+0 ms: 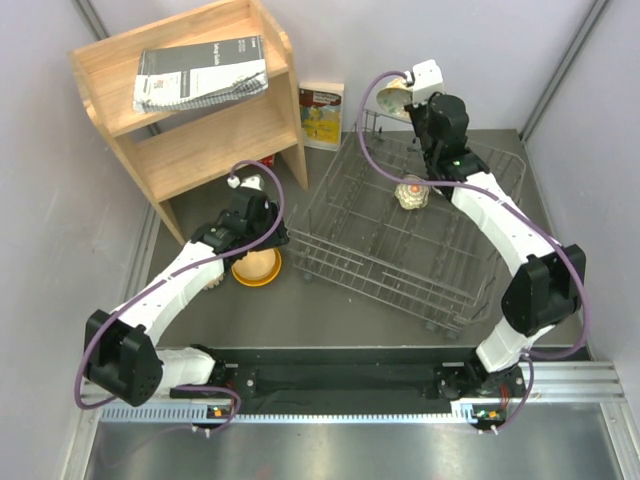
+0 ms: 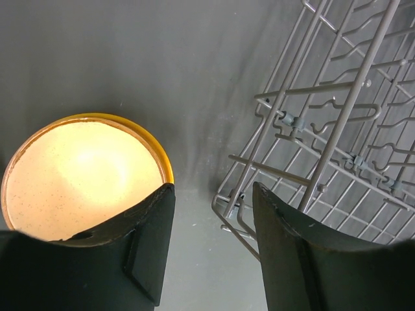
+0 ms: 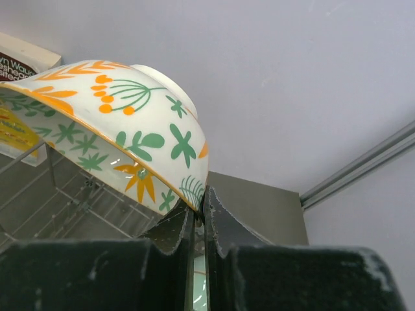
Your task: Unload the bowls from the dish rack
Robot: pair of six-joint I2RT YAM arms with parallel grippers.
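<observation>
My left hand [image 2: 213, 194] is open just by the yellow bowl [image 2: 78, 175], lower left, on the table [image 2: 130, 52] beside the rack [image 1: 380, 235]. Up top, my right hand [image 3: 200, 210] pinches the flower bowl [image 3: 130, 136] by its rim. I should hold tight and move slow, clear of the rack.
</observation>
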